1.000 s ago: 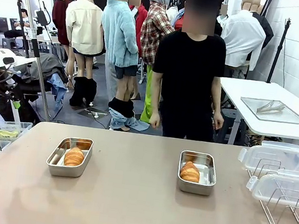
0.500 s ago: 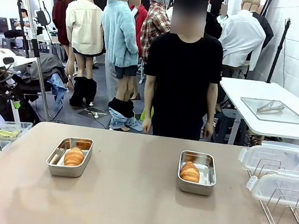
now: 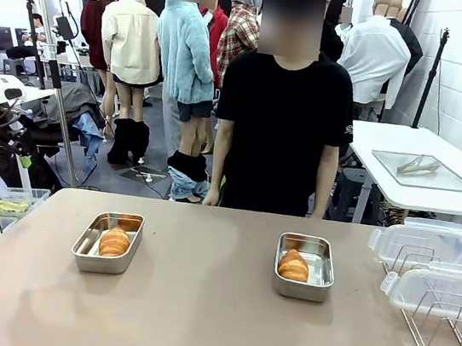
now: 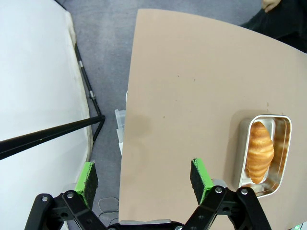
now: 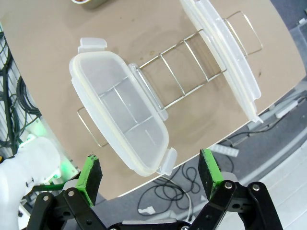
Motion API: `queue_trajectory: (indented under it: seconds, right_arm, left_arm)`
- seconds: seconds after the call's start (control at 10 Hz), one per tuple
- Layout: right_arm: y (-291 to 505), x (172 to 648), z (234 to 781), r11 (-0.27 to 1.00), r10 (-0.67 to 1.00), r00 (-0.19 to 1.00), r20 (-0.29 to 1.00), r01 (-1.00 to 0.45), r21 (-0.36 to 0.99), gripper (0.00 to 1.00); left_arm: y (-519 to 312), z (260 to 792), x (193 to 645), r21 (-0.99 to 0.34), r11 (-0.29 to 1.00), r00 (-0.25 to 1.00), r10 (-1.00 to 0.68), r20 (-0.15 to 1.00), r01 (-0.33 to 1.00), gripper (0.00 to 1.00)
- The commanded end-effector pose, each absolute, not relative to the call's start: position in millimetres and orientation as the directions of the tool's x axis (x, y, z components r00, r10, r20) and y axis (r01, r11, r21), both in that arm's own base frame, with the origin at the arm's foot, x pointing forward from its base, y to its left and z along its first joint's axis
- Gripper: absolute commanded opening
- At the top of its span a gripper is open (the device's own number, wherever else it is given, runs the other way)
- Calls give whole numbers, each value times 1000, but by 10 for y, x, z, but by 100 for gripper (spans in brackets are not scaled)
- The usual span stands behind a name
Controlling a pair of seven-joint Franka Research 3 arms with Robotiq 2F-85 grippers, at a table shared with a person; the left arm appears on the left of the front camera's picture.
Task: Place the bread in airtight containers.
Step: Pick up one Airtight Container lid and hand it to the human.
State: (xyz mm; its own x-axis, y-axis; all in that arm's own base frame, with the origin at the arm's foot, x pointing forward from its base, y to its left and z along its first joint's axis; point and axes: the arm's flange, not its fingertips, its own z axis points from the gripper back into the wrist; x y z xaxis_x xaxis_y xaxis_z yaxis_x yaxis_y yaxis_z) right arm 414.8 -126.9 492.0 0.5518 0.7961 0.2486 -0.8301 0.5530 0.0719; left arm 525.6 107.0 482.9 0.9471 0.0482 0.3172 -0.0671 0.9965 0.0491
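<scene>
Bread sat in the tins, both unlidded: left roll [image 3: 114, 242] in left tin [image 3: 103, 265], right roll [image 3: 293, 264] in right tin [image 3: 301, 291]. Right gripper [image 5: 149, 165] was spread wide and empty, off to the side of the nearer lid [image 5: 120, 117] on the wire rack [image 5: 192, 72]. The lid's long axis ran oblique to the finger line and probably called for a wrist roll. Left gripper [image 4: 144, 173] was wide and empty over the table [image 3: 210, 325] edge, with the left tin off to one side. Right arm was nearer the lids. No legible print.
</scene>
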Motion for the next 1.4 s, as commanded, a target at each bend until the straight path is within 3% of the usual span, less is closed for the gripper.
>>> queue_trajectory:
  seconds: [0.0,1.3]
  right_arm:
    - [-1246,4158,4915,568,785,569,246,-819,79,100]
    - [-1269,4148,4920,553,796,552,249,-830,72,100]
  left_arm:
    - [1065,4850,5249,65,995,946,53,319,-78,100]
    - [1065,4850,5249,65,995,946,53,319,-78,100]
